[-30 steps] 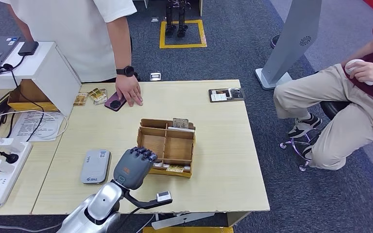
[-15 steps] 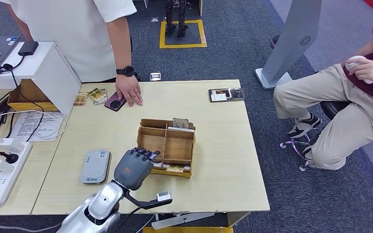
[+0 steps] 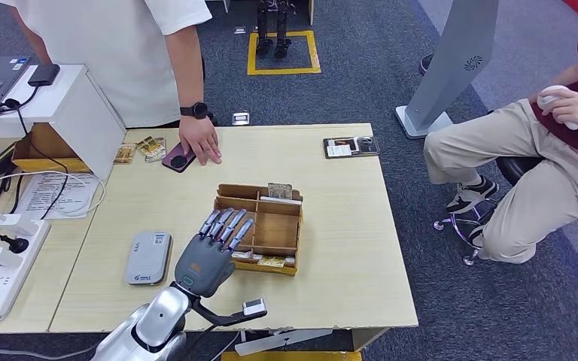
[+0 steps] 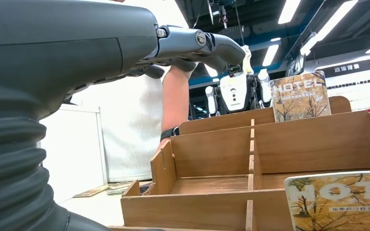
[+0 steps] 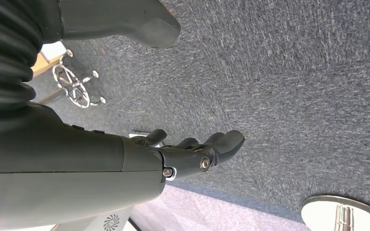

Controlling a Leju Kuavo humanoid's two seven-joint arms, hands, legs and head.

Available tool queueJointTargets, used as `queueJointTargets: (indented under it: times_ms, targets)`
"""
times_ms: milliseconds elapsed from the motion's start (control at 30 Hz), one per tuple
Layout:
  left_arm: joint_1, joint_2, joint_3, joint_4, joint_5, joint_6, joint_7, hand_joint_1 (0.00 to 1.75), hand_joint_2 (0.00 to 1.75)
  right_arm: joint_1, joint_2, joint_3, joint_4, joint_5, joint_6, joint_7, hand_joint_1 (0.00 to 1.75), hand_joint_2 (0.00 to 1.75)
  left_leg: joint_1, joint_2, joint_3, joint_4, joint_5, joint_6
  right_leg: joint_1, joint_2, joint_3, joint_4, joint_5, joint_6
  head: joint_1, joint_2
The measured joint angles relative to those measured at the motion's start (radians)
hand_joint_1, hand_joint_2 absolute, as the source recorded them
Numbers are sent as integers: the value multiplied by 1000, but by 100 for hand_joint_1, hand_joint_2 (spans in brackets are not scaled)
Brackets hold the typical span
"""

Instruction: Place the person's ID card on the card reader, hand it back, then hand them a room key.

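On the pale wooden surface (image 3: 331,226) we see the wooden organiser box (image 3: 258,228), its long side running across in front of us. Room key cards stand upright in it, one at the far wall (image 3: 279,190) and one in the near row (image 4: 339,202), printed faces toward us. Left of the box lies the grey card reader (image 3: 148,257), long axis pointing away. Our left robot hand (image 3: 212,253) hovers over the box's left compartments, fingers stretched forward and apart, holding nothing. Our right robot hand (image 5: 192,154) hangs over the carpet, fingers loosely extended, empty.

L hand (image 4: 125,48) open, over wooden organizer (image 4: 250,168), key cards (image 4: 337,202)
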Motion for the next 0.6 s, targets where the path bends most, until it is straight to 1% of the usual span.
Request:
queueJointTargets:
  times_ms: [100,300,600]
  targets:
    - [1,0,0,0,-2,8,0,0,175,0,0,0,0,0,0,0,0,175,0,0,0,0,0,0,0,0,0,0,0,0,0,0]
    - [5,0,0,0,-14,72,-18,0,175,0,0,0,0,2,0,0,0,175,0,0,0,0,0,0,0,0,0,0,0,0,0,0]
    - [5,0,0,0,-22,91,-33,0,175,0,0,0,0,2,-1,0,0,175,0,0,0,0,0,0,0,0,0,0,0,0,0,0]
